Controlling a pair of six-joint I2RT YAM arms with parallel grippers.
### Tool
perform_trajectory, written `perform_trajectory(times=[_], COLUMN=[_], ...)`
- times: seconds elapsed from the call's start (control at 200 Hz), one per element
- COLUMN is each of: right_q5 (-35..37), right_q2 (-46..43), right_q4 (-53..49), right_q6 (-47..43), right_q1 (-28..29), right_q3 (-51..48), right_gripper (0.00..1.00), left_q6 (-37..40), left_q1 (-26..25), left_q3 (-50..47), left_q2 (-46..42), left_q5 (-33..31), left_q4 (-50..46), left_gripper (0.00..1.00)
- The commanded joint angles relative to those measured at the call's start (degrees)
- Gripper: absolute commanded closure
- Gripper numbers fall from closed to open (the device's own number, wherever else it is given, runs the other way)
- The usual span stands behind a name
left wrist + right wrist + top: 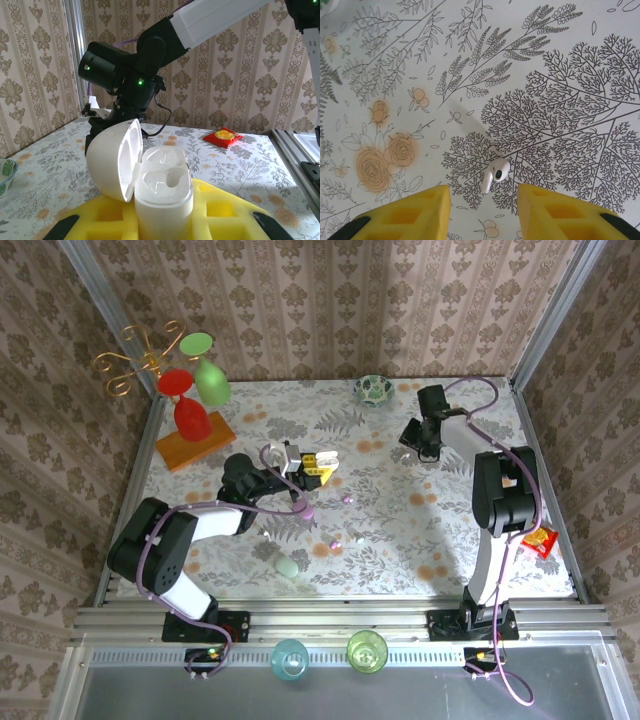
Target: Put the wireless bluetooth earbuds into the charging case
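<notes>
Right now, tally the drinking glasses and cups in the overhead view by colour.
Red stemmed glass: 1
Green stemmed glass: 1
Green cup: 1
Teal cup: 1
Total: 4

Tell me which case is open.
The white case in the left gripper, its lid swung back; the pale green case on the table looks shut.

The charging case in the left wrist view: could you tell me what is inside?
The charging case stands open, showing two seemingly empty wells; their bottoms are hidden, and the left gripper covers its base.
</notes>
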Motion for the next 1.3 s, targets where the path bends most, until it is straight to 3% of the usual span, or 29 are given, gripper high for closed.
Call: perform_trajectory(times=[0.0, 0.9, 1.295], right_q5=[1.49, -0.13, -6.13], right_q2=[3.16, 11.00, 3.26], right_q4=[-4.65, -8.07, -2.70], right_q6=[0.61, 0.00, -8.37], right_q1=[0.33, 0.85, 2.43], right_q3=[3.63, 7.83, -1.04], right_gripper=[0.60, 0.76, 0.79], left_q6=[2.28, 5.15, 5.44], left_q1=[0.49, 0.41, 0.14], left_q3=[0.36, -0.49, -1.10], left_q2=[1.40, 2.01, 1.98], left_q5=[1.81, 0.95, 0.23], left_q4=[2.74, 2.69, 2.66], left_gripper=[1.00, 1.00, 1.00])
